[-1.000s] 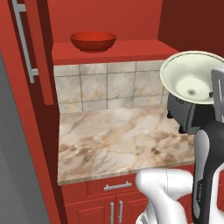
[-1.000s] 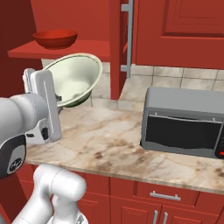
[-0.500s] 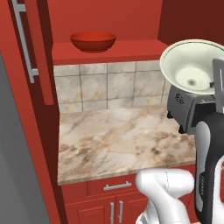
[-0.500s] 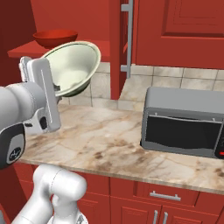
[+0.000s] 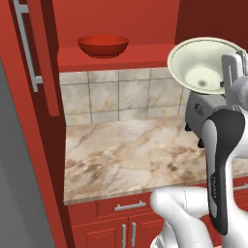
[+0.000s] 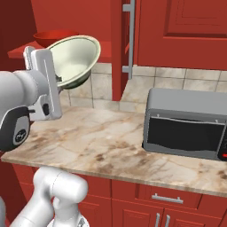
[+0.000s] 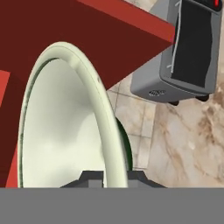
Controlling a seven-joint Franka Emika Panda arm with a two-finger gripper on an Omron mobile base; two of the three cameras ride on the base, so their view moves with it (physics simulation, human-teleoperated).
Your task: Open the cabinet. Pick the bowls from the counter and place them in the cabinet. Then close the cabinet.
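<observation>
The cabinet stands open, its red shelf [image 5: 145, 55] bare beside the glossy red bowl [image 5: 103, 45] that sits on its left part. The pale greenish-white bowl [image 5: 206, 68] hangs tilted in the air at shelf height, right of the red one and above the counter [image 5: 135, 155]. My gripper [image 5: 225, 80] is shut on its rim. In the right base view the pale bowl [image 6: 73, 60] partly hides the red bowl [image 6: 48, 37], with the gripper [image 6: 55, 79] at its lower left. In the hand view the rim [image 7: 65, 122] runs between my fingertips [image 7: 92, 177], with the dark green foot [image 7: 124, 144] behind.
A grey toaster oven [image 6: 186, 126] stands on the counter [image 6: 102, 142] at the right, below the held bowl. The open left cabinet door [image 5: 46, 72] carries a silver bar handle [image 5: 26, 43]. The right door's handle [image 6: 128, 40] hangs over the backsplash. Base cabinets [image 5: 126, 213] run below.
The arm has lifted the pale bowl higher, from just above the toaster oven up to shelf level, and tipped it more toward the cabinet. The red bowl has not moved.
</observation>
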